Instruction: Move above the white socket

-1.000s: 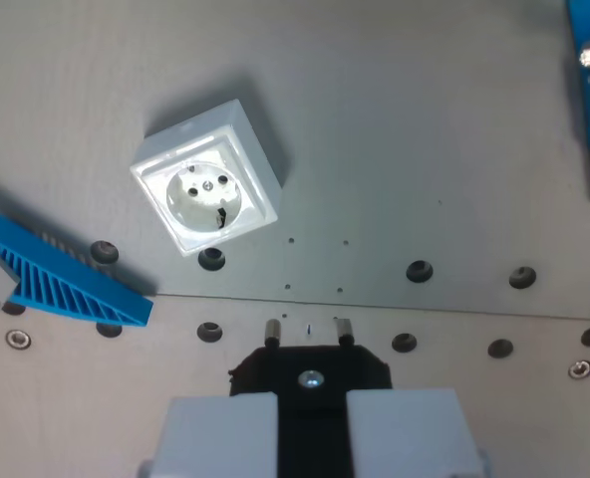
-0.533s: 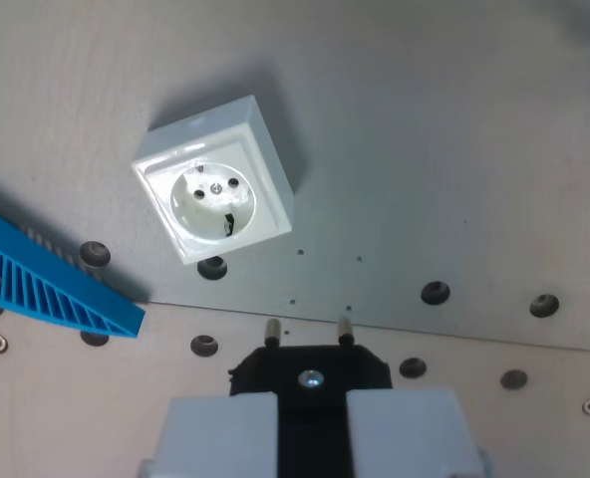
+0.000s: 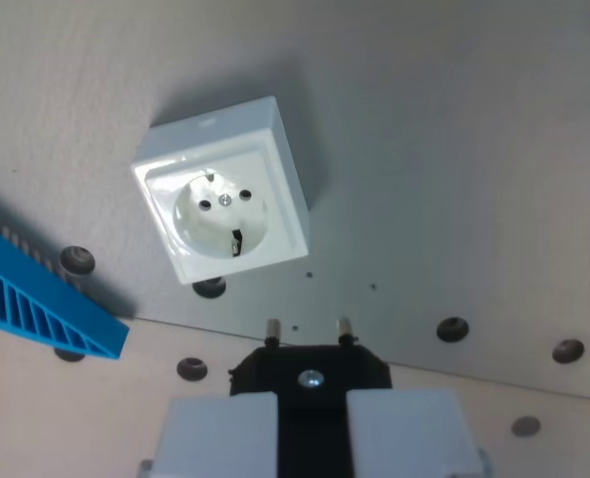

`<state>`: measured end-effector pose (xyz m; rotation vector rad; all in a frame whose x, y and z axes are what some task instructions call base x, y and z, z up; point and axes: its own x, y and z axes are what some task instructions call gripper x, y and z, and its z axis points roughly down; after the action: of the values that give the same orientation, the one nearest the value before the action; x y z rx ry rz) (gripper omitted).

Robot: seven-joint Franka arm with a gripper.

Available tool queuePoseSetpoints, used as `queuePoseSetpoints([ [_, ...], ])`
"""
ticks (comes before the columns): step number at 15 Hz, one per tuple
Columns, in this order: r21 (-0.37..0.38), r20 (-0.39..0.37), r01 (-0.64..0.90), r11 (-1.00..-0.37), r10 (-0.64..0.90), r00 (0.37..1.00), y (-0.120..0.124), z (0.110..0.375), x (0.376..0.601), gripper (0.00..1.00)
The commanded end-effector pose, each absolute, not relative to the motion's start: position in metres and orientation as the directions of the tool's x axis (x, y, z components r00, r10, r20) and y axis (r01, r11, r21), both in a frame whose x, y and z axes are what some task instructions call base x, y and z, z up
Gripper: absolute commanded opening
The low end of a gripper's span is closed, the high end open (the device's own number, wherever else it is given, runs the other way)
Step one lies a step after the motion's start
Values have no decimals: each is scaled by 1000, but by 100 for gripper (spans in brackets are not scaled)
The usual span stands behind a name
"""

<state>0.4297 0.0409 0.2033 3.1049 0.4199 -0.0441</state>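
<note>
White socket (image 3: 221, 202) now larger, nearer our claw (image 3: 312, 403) pinching the black plug (image 3: 310, 366); still at 11 o'clock, we keep closing.

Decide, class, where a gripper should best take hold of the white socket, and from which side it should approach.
Grip the white socket across two opposite outer walls, coming down from above. It is a square box with flat sides; its recessed round face offers nothing to pinch. The box sits rotated in the wrist view, so the gripper would probably need to turn to match the walls.

blue ribbed wedge (image 3: 36, 304) at left, grey perforated table (image 3: 454, 179)
</note>
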Motion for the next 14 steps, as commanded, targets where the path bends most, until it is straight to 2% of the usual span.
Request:
queuePoseSetpoints([
  [1, 18, 64, 396, -918, 396, 916, 45, 187, 423, 0],
  [14, 25, 69, 466, -885, 466, 882, 60, 133, 408, 0],
])
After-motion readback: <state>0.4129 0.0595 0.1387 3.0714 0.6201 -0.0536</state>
